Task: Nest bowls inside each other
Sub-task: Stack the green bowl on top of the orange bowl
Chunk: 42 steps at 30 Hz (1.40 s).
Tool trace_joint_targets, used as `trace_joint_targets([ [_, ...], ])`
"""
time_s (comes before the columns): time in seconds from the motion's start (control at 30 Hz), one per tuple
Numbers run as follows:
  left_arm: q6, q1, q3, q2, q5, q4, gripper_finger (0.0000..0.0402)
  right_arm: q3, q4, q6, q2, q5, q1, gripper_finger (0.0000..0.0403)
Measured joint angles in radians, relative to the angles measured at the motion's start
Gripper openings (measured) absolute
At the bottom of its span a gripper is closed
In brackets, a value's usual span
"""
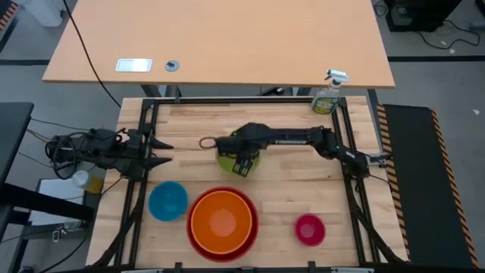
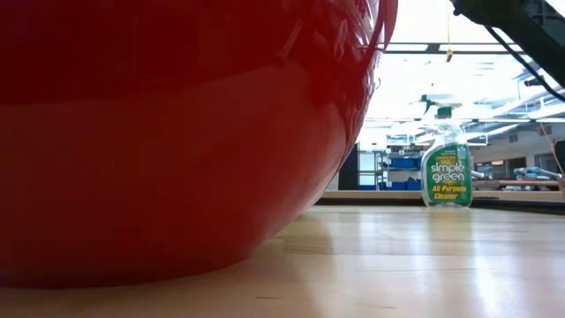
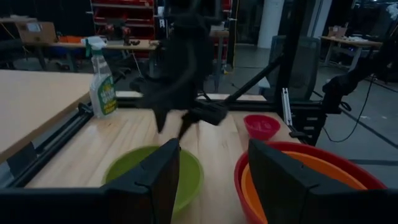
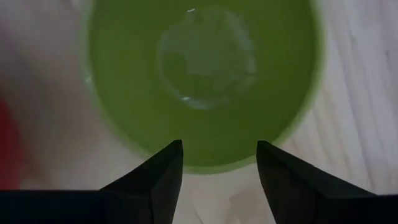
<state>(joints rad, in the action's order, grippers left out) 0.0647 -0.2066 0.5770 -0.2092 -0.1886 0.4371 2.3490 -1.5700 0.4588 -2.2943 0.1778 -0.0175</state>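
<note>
The yellow-green bowl stands upright on its base at the table's middle. My right gripper hangs over it, pointing down, fingers open above the bowl's rim and clear of it in the left wrist view. The orange bowl sits nested inside the red bowl near the front edge. The blue bowl stands to their left and the pink bowl to their right. My left gripper waits open at the left edge, pointing level.
A green spray bottle stands at the table's far right corner. Black frame rails run along the table's left and right sides. Bare wood lies between the green bowl and the pink one.
</note>
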Motion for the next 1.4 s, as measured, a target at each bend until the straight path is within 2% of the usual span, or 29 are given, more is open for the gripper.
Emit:
trace_joint_targets([
  [0.37,0.061,0.000,0.000,0.000,0.000,0.076,0.0192,-0.128,0.013,-0.041,0.007,0.009,-0.171,0.0216],
  [0.5,0.080,0.000,0.000,0.000,0.000,0.083,0.0192,-0.166,0.089,-0.097,0.007,-0.075,-0.212,0.0220],
  [0.77,0.093,0.000,0.000,0.000,0.000,0.109,0.0192,-0.287,0.248,-0.167,0.007,-0.174,-0.247,0.0210],
  [0.93,0.101,0.000,0.000,0.000,0.000,0.114,0.0192,-0.347,0.306,-0.175,0.007,-0.160,-0.247,0.0169],
  [1.1,0.100,0.000,0.000,0.000,0.000,0.114,0.0192,-0.361,0.311,-0.170,0.008,-0.139,-0.241,0.0084],
  [1.23,0.084,0.000,0.000,0.000,0.000,0.113,0.0192,-0.351,0.301,-0.160,0.020,-0.172,-0.241,0.0024],
  [1.4,0.078,0.000,0.000,0.000,0.000,0.105,0.0192,-0.274,0.230,-0.156,0.009,-0.170,-0.252,0.0023],
])
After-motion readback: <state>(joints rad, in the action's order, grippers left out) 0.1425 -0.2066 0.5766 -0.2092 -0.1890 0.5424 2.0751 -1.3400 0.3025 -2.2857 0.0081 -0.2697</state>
